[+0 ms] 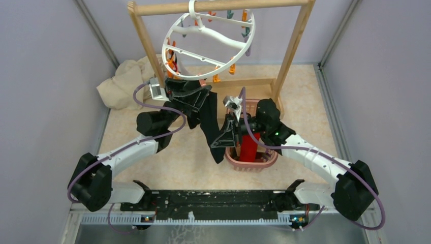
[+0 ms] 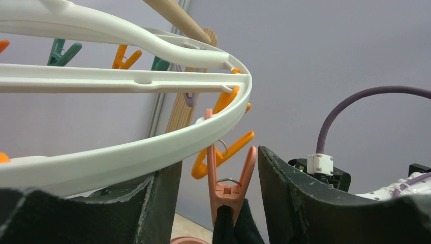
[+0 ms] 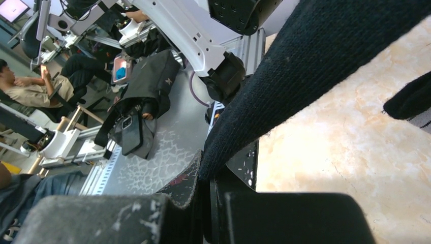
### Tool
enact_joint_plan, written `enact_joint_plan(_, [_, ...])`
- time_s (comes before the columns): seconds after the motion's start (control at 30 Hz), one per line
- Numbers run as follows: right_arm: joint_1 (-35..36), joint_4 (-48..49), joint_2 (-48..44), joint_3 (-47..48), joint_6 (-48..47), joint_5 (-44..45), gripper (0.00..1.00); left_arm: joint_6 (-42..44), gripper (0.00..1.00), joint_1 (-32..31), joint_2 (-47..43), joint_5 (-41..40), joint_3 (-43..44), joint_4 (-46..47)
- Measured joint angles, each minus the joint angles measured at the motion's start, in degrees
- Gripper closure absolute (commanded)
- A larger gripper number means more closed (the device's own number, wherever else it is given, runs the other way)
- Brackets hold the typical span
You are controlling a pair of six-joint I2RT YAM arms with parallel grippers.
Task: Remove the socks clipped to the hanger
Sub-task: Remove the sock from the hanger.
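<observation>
Pinching the salmon clip (image 2: 227, 190) squarely on its handles comes first — my left claw (image 2: 217, 175) straddles it, released, under the hanger (image 1: 165, 51) at its near rim — then my right claw (image 3: 206, 190), clenched low on the black sock (image 1: 209, 127), draws gently down.

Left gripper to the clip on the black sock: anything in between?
Nothing visible. The salmon clip pinching the black sock hangs between the open fingers of the left gripper. An orange clip dangles close behind it, and the hanger ring passes over one finger. The right gripper is shut on the sock lower down.
</observation>
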Motion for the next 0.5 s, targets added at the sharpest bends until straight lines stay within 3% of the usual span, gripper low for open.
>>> enact_joint_plan(0.13, [0.02,0.74,0.11,-0.66,0.02,0.07,1.0,-0.44,0.46,0.0,0.07,0.0,0.5,0.15])
enact_joint_plan(0.23, [0.02,0.96,0.24,-0.7,0.02,0.07,1.0,-0.79,0.58,0.0,0.09,0.13,0.98,0.35])
enact_joint_plan(0.5, [0.07,1.25,0.26,-1.25,0.0,-0.22,1.0,-1.01,0.78,0.0,0.66,1.03,1.95,0.26])
